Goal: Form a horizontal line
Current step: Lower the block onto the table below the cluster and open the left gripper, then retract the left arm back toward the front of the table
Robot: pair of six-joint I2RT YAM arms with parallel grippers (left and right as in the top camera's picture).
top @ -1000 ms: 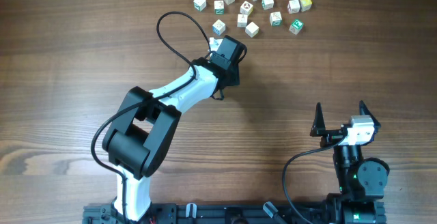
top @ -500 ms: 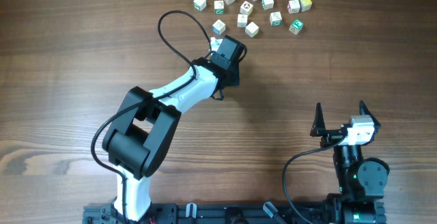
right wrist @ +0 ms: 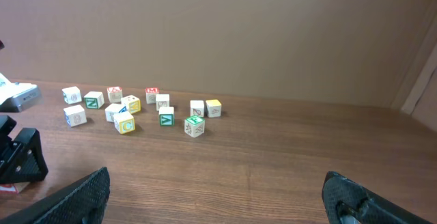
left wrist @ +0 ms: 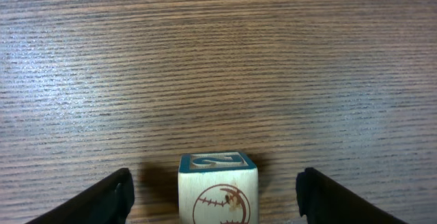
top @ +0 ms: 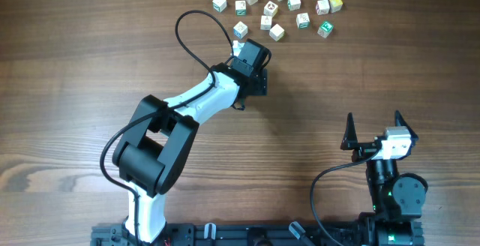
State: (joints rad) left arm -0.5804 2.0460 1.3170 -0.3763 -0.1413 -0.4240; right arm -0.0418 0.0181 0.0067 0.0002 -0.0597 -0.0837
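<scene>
The fingers (left wrist: pixel 109 197) of my left tool (left wrist: pixel 213 186) were black. The cube (left wrist: pixel 218 193) was pale wood, its top edged teal, its front drawn with a red-brown baseball. The desk (left wrist: pixel 218 60) was brown, finely grained.

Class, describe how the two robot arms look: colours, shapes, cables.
The left arm has a white link between black joints, with a looping black cable. The right arm is black, with a white wrist block and an end effector of two pointed black fingers.

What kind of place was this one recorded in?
Probably a robotics lab bench: a left arm and right arm fixed at a wood-grain table, small letter cubes scattered on it, and a plain brown wall behind.
</scene>
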